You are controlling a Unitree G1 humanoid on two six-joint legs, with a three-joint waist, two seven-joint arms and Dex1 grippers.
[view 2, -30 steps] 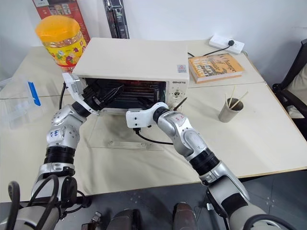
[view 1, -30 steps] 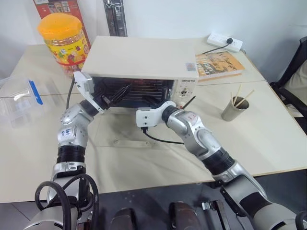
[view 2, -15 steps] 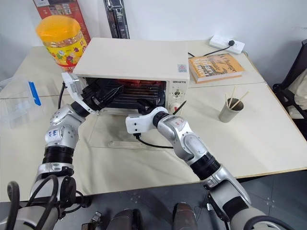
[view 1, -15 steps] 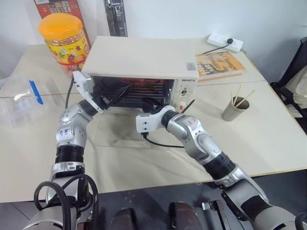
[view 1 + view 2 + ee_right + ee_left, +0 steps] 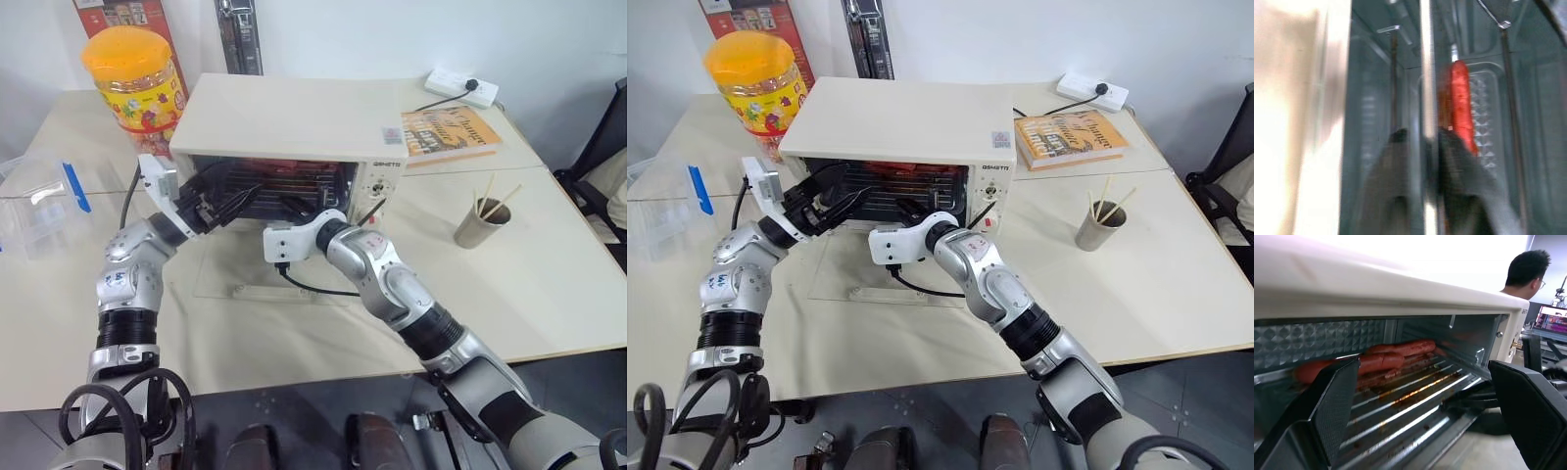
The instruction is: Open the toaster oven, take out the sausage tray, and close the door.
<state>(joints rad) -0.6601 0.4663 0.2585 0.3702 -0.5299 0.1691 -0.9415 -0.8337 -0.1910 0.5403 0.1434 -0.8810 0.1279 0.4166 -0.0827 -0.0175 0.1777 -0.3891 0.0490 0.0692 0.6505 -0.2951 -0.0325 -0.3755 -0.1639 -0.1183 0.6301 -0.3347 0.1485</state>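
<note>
reaching level, right tool (image 5: pixel 1422 147) pinches sausage tray (image 5: pixel 1415 401) edge.

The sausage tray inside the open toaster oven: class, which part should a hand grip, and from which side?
Probably the sausage tray is best taken by its thin front rim, approached straight through the toaster oven opening. The walls block the other sides, the sausages lie at the back, and the lip suits a two-finger pinch.
</note>
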